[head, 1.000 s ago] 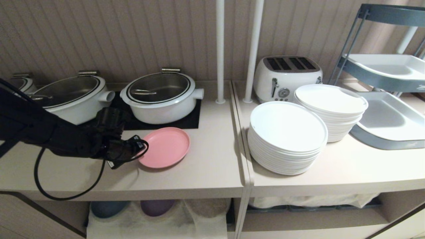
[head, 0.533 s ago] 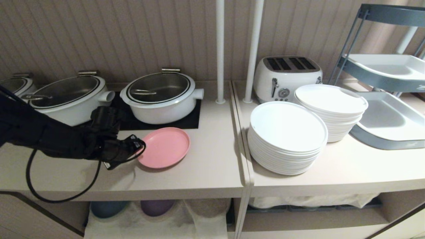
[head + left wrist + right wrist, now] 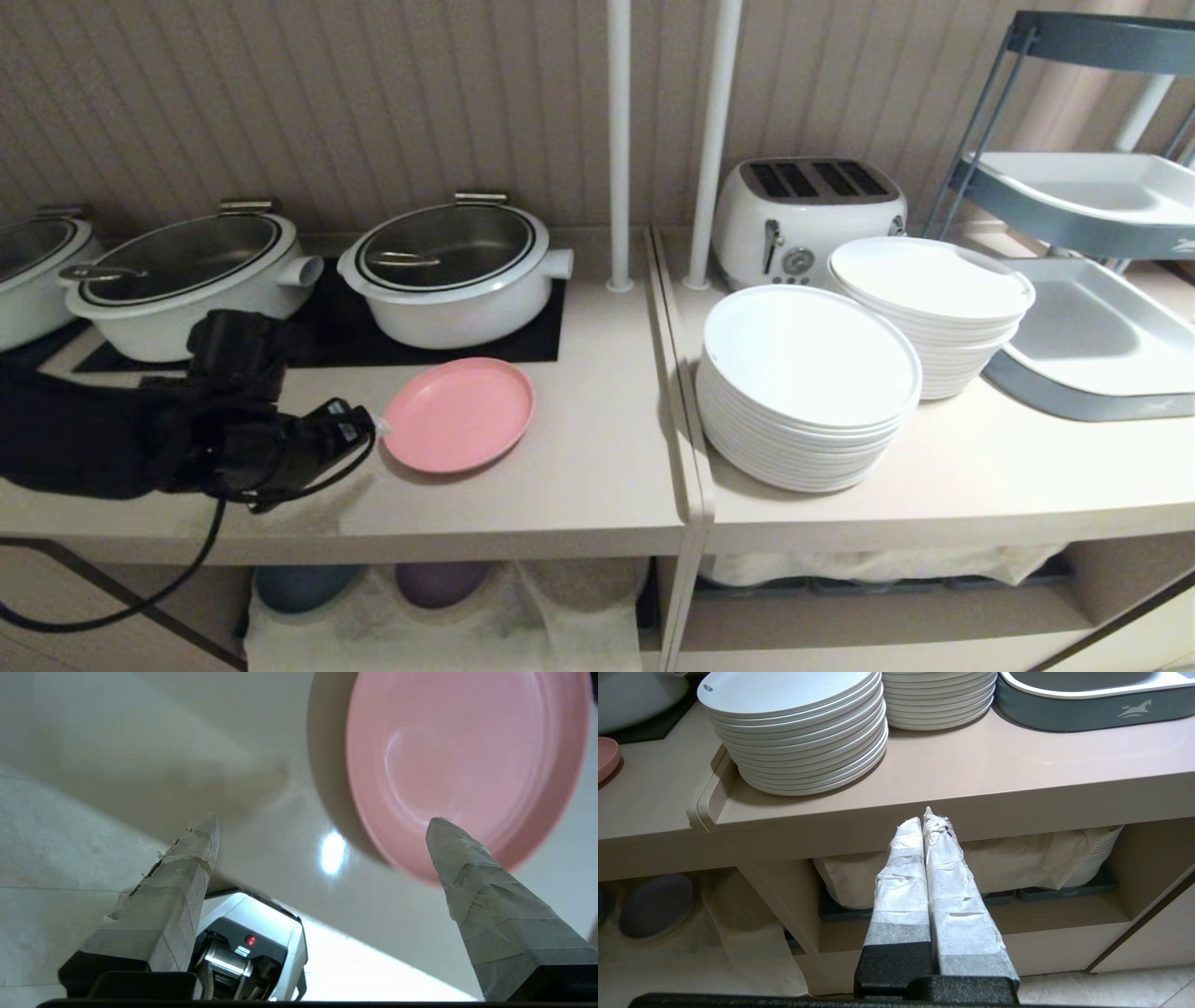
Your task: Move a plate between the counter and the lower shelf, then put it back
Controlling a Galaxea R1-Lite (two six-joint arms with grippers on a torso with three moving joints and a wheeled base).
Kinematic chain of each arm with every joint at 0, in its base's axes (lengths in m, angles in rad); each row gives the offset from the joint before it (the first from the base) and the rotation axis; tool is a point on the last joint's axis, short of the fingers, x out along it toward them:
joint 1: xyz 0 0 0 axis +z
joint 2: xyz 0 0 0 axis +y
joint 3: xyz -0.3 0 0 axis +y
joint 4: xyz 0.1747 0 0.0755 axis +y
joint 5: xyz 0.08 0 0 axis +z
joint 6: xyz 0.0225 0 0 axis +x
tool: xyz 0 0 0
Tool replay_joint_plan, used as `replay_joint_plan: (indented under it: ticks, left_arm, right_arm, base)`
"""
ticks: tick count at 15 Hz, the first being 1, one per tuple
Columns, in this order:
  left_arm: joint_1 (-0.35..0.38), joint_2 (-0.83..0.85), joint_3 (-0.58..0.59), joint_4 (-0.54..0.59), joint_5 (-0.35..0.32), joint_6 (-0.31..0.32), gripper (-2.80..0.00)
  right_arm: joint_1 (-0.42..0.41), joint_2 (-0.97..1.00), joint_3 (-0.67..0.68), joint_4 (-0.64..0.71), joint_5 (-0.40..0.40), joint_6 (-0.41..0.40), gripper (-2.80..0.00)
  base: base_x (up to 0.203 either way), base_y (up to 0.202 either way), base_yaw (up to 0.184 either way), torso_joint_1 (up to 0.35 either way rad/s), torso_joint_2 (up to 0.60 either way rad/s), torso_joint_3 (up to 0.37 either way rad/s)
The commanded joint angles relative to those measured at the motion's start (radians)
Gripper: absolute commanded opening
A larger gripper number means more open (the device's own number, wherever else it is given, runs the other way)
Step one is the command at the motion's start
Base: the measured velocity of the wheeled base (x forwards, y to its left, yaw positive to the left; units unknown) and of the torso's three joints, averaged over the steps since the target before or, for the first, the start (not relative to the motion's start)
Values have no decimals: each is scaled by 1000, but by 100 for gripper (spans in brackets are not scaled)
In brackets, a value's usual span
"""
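The pink plate lies flat on the beige counter, in front of the black panel. My left gripper hovers low over the counter at the plate's left rim, open, with nothing between its taped fingers. In the left wrist view the plate lies just beyond the gripper, one fingertip overlapping its rim. The lower shelf below holds a white cloth over coloured plates. My right gripper is shut and parked in front of the right-hand cubby, outside the head view.
Three white pots stand on the black panels behind the plate. On the adjoining top sit two stacks of white plates, a toaster and grey-blue trays. Two white poles rise at the joint. A purple plate lies in the lower shelf.
The left gripper has opened and drawn back to the left, off the plate's rim. The pink plate has stayed where it was on the counter. The right arm has not moved.
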Motion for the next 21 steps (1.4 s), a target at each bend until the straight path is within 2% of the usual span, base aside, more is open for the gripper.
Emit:
replay_joint_plan:
  ticks: [1, 2, 3, 7, 11, 18, 21]
  left_arm:
    - [1, -116, 41, 1, 2, -3, 0]
    - [1, -149, 57, 1, 2, 0, 0]
    - [1, -177, 82, 2, 2, 3, -280]
    - [1, -272, 171, 1, 6, 53, -280]
    - [0, -393, 248, 0, 8, 159, -280]
    - [-13, -614, 396, 6, 33, 182, -280]
    - [-25, -698, 421, 43, 36, 211, -280]
  right_arm:
    - [0, 0, 0, -1, 0, 0, -280]
    - [0, 0, 0, -1, 0, 0, -280]
    - [0, 0, 0, 0, 0, 0, -280]
    - [0, 0, 0, 1, 0, 0, -280]
    - [0, 0, 0, -1, 0, 0, -280]
    - [0, 0, 0, -1, 0, 0, -280]
    - [0, 0, 0, -1, 0, 2, -280]
  base:
    - [0, 0, 0, 0, 0, 0]
    - [0, 0, 0, 0, 0, 0]
    - [0, 0, 0, 0, 0, 0]
    - [0, 0, 0, 0, 0, 0]
    - [0, 0, 0, 0, 0, 0]
    - [0, 0, 0, 0, 0, 0]
    - [0, 0, 0, 0, 0, 0]
